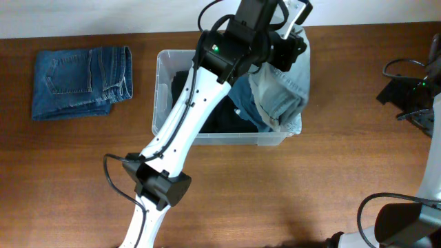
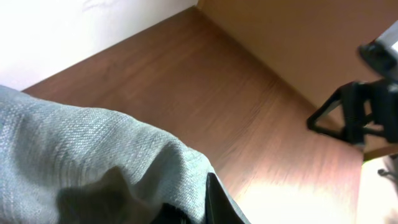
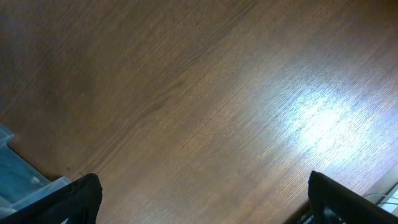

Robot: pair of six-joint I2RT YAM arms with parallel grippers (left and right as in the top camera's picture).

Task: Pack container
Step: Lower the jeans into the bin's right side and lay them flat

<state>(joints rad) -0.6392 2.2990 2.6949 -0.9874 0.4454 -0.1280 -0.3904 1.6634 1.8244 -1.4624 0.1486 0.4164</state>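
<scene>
I judge this the placing step: my left pincer grips the pale-blue denim garment over the clear rectangular plastic container mid-tabletop. The right pincer is open and empty. Next I must lower, then release.

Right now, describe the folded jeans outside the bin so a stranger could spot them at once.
On the wooden table, find the clear plastic bin. Left of it in the overhead view, lying apart, is a folded pair of jeans. They are darker blue and flat, unlike the paler jeans hanging into the bin.
</scene>
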